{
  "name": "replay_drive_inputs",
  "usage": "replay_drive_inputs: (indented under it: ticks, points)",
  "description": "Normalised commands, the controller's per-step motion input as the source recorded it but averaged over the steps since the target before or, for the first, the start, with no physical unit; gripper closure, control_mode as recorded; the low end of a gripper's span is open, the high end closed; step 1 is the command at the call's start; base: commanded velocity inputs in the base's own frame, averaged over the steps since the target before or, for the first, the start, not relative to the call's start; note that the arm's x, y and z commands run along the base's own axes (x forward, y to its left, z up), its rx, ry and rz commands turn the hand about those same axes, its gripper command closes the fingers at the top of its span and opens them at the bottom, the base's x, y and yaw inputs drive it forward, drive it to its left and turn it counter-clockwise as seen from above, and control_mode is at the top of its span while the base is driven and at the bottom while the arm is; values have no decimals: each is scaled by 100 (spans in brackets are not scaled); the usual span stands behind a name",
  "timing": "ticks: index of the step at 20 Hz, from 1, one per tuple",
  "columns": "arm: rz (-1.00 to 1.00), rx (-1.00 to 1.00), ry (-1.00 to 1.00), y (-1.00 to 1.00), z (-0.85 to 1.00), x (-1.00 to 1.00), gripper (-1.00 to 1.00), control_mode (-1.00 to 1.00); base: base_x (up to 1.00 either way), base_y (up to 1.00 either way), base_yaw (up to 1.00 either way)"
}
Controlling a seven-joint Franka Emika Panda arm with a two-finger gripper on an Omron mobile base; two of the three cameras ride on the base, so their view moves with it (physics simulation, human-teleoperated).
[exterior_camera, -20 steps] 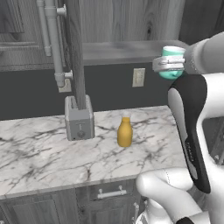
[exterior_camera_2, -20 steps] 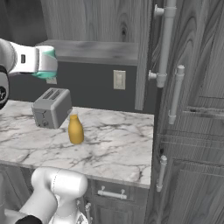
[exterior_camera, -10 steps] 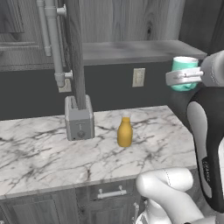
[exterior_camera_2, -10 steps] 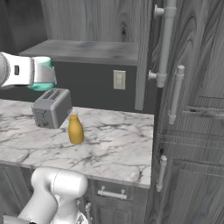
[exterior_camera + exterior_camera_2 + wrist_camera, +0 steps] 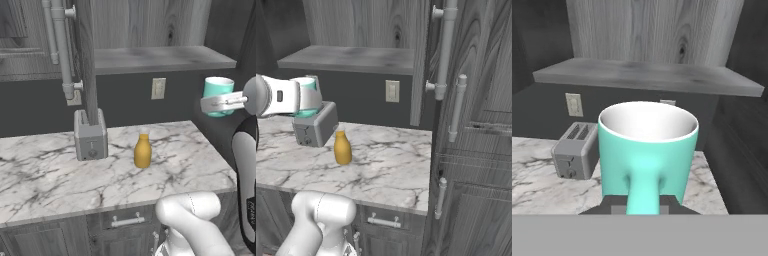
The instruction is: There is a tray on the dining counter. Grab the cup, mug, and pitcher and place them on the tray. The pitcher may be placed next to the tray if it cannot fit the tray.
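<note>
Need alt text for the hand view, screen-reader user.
A teal mug with a white inside is held upright in the gripper, its loop handle facing the camera. Behind it, a grey toaster stands on a marble worktop below a wall outlet and a grey wooden shelf.
</note>
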Motion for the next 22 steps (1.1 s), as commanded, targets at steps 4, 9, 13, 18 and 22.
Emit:
replay_drive_inputs:
  ticks: [4,9,13,18,22]
  points:
    - [0,0,2,0,-8,-3,100,-100,0,0,0]
    - [0,0,3,0,0,0,100,-100,0,0,0]
    - [0,0,0,0,0,0,100,100,0,0,0]
    - [0,0,0,0,0,0,100,100,-58,-6,1]
    - [0,0,0,0,0,0,100,100,-100,-4,17]
